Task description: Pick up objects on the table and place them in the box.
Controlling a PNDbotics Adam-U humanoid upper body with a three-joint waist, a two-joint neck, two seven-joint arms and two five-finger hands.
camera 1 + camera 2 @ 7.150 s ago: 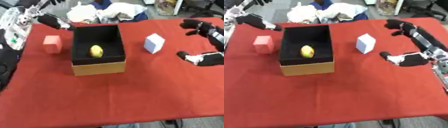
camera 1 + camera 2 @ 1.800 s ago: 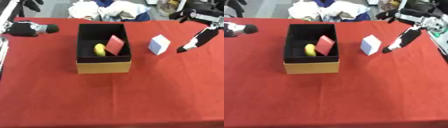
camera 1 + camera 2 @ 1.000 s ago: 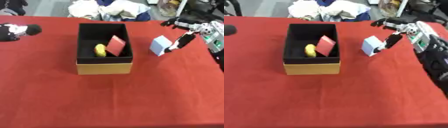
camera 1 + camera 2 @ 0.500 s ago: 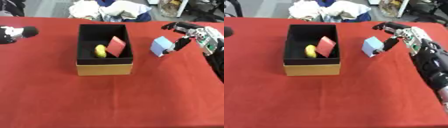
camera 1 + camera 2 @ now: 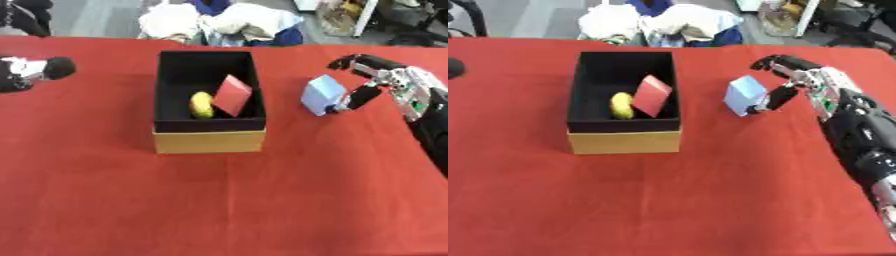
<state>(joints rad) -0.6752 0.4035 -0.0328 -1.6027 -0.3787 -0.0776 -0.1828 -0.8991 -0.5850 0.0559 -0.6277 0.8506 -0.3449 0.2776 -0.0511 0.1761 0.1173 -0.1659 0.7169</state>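
Pale blue cube sits on the table by my open right hand, beside the black-lined cardboard box

Box stands left of centre on the red tabletop, open top, nothing over it. Inside, a yellow object and a tilted red block fill the near half; far half of the box floor bare. Bare cloth between the box's right wall and the pale blue cube, a clear strip. Right hand sits at the cube's right side, fingers open beyond its far side, thumb at its near lower corner, blocking approach from the right. Left hand at the left edge, well apart from the box. Whole near tabletop bare. Cloth pile beyond the far edge.
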